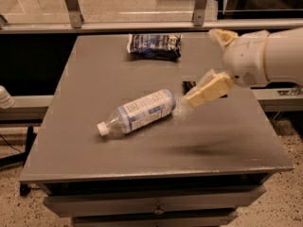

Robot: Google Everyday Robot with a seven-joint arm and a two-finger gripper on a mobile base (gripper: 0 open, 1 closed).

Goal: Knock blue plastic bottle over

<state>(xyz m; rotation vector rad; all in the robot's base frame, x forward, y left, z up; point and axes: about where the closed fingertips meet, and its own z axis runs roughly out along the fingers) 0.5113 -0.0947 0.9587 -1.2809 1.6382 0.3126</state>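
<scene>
Leftmost, a white rounded object (pixel 4 97) is cut off by the frame edge, beside the grey desk (pixel 94 65). Near the desk's middle the blue plastic bottle (pixel 142 112) is laid on its side, with its white cap (pixel 102 128) pointed front-left. Behind it, at the far edge, a dark blue snack bag (pixel 155 45) is seen. A black packet (pixel 189 85) is partly hidden by the pincer (pixel 202 66), which is held spread and empty just beside the bottle's base.
</scene>
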